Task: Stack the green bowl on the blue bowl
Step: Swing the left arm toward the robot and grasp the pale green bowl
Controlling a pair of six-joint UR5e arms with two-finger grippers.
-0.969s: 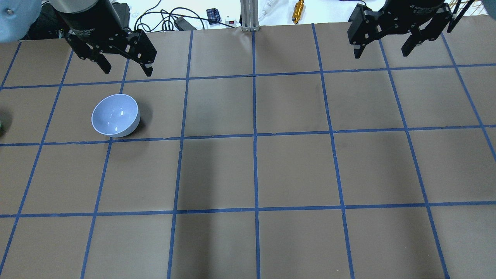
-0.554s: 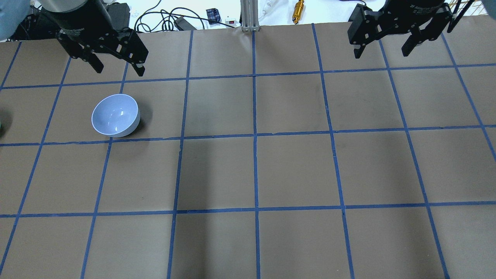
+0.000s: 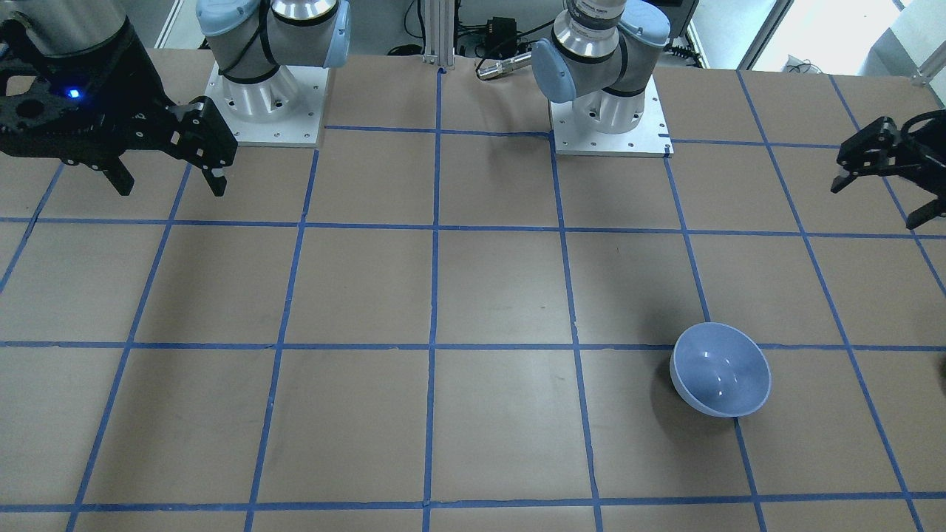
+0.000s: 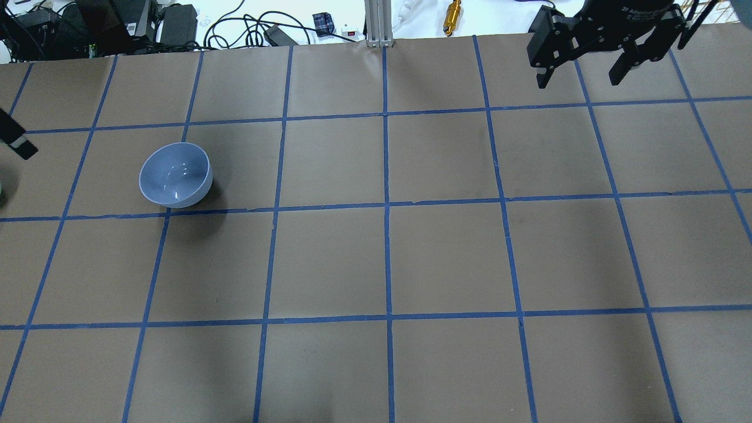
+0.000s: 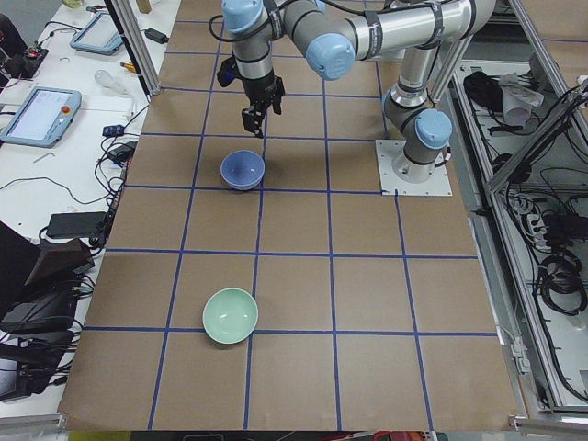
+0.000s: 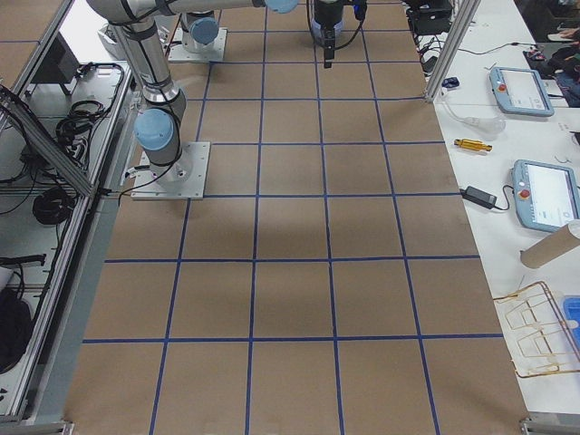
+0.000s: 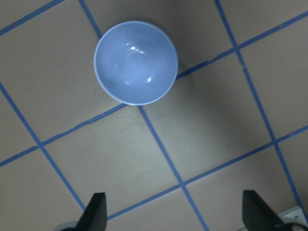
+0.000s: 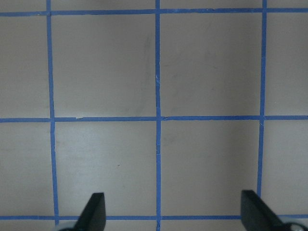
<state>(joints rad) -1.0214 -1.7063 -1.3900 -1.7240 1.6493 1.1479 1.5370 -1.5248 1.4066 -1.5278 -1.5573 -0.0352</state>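
Observation:
The blue bowl [image 4: 175,174] stands upright on the left part of the table; it also shows in the front view [image 3: 720,378], the left side view [image 5: 243,170] and the left wrist view [image 7: 135,62]. The green bowl [image 5: 230,315] stands upright further to the robot's left, apart from it, and shows in the left side view and as a sliver at the left edge of the overhead view. My left gripper [image 3: 879,199] is open and empty, raised, off to the left of the blue bowl; one finger [image 4: 17,144] shows overhead. My right gripper [image 4: 578,79] is open and empty at the far right.
The brown table carries a blue tape grid. The two arm bases [image 3: 270,96] [image 3: 610,111] stand at the robot's edge. An aluminium post [image 4: 379,23], cables and a gold cylinder [image 4: 452,16] lie beyond the far edge.
My left gripper has swung from behind the blue bowl to the left, almost out of the overhead view. The right gripper and the blue bowl have not moved.

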